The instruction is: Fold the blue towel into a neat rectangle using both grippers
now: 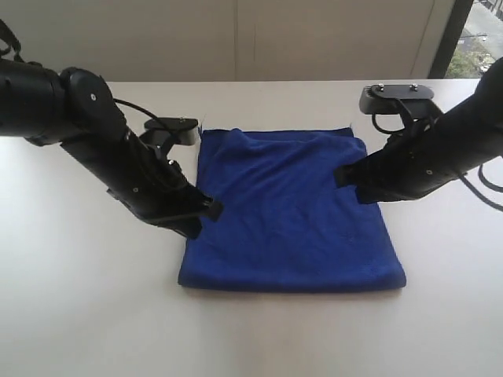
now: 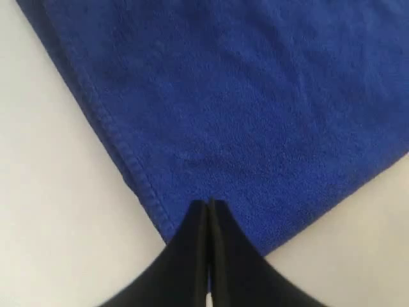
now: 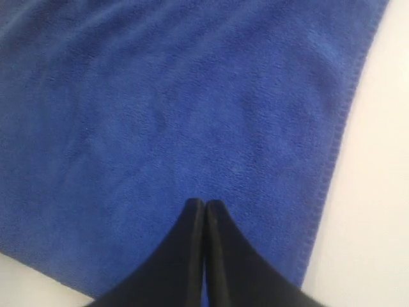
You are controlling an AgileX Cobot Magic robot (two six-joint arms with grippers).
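White table (image 1: 78, 314): blue towel (image 1: 291, 212); left gripper (image 1: 206, 212) at its 9 o'clock, right gripper (image 1: 346, 174) at 3 o'clock; both fingers pressed together.

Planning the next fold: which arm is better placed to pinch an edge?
Likely left: left gripper sits by the blue towel's hem near a corner; right gripper is further inside.
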